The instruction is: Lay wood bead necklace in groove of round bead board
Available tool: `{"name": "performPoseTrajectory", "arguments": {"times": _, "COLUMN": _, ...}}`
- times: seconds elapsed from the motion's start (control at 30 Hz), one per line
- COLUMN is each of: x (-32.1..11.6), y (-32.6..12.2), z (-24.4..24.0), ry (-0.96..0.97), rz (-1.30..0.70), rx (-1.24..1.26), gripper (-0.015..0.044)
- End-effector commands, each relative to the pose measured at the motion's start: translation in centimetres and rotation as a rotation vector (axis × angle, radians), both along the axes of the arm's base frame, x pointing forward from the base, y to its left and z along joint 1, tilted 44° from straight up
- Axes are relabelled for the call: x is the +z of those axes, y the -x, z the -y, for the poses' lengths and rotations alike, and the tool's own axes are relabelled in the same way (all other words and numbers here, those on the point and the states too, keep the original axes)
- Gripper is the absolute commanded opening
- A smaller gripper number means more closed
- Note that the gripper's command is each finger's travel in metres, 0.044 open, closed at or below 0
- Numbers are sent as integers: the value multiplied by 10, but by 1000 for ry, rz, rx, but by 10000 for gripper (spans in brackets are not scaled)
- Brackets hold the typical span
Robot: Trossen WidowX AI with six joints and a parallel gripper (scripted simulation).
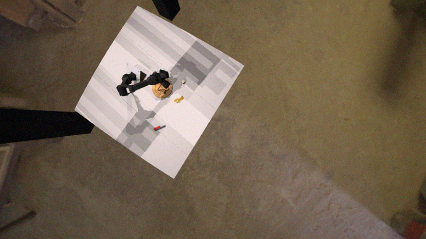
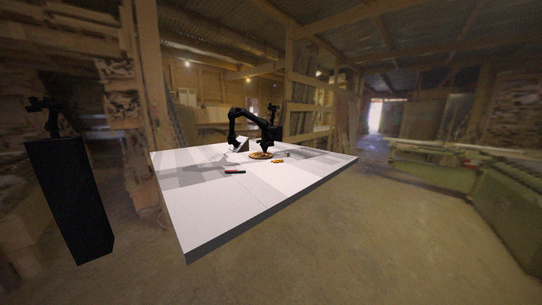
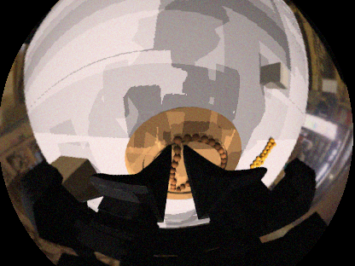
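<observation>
The round wooden bead board (image 1: pixel 161 96) (image 2: pixel 251 156) (image 3: pixel 183 117) lies flat on the table. The brown wood bead necklace (image 3: pixel 196 137) lies on it. In the wrist view its beads curve along the top and right of the groove, while another strand runs down inside the ring. The left of the groove shows as a bare dark line. My gripper (image 2: pixel 264 151) (image 3: pixel 177 148) points down low over the board, its fingertips close together but still slightly apart. Beads of the inner strand show between and below the tips, with none clearly pinched. The fingers hide part of the board.
A cluster of yellow-orange beads (image 1: pixel 178 100) (image 2: pixel 277 161) (image 3: pixel 264 154) lies beside the board. A small grey cube (image 1: pixel 183 81) (image 2: pixel 287 154) (image 3: pixel 275 76) stands nearby. A red and black marker (image 1: pixel 156 128) (image 2: pixel 234 172) lies farther off. A wedge-shaped block (image 1: pixel 143 75) (image 2: pixel 244 144) (image 3: pixel 76 176) stands near the arm's base.
</observation>
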State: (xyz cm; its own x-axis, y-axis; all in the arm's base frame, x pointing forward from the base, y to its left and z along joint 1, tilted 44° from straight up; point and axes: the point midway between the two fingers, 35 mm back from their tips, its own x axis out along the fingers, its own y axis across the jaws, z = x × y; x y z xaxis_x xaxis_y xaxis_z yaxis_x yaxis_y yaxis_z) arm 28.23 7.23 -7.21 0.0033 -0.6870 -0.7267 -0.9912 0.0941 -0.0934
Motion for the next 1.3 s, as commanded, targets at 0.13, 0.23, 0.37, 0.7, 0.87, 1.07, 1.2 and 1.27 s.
{"name": "performPoseTrajectory", "arguments": {"times": 0.13, "x": 0, "y": 0, "z": 0, "ry": 0, "rz": 0, "rx": 0, "gripper": 0}}
{"name": "performPoseTrajectory", "arguments": {"times": 0.23, "x": 0, "y": 0, "z": 0, "ry": 0, "rz": 0, "rx": 0, "gripper": 0}}
{"name": "performPoseTrajectory", "arguments": {"times": 0.37, "x": 0, "y": 0, "z": 0, "ry": 0, "rz": 0, "rx": 0, "gripper": 0}}
{"name": "performPoseTrajectory", "arguments": {"times": 0.7, "x": 0, "y": 0, "z": 0, "ry": 0, "rz": 0, "rx": 0, "gripper": 0}}
{"name": "performPoseTrajectory", "arguments": {"times": 0.87, "x": 0, "y": 0, "z": 0, "ry": 0, "rz": 0, "rx": 0, "gripper": 0}}
{"name": "performPoseTrajectory", "arguments": {"times": 1.07, "x": 5, "y": 0, "z": -3, "ry": 5, "rz": 0, "rx": 3, "gripper": 0}}
{"name": "performPoseTrajectory", "arguments": {"times": 1.2, "x": 3, "y": 3, "z": -5, "ry": 5, "rz": 0, "rx": 3, "gripper": 0}}
{"name": "performPoseTrajectory", "arguments": {"times": 1.27, "x": 0, "y": 7, "z": -8, "ry": 4, "rz": 0, "rx": 3, "gripper": 0}}
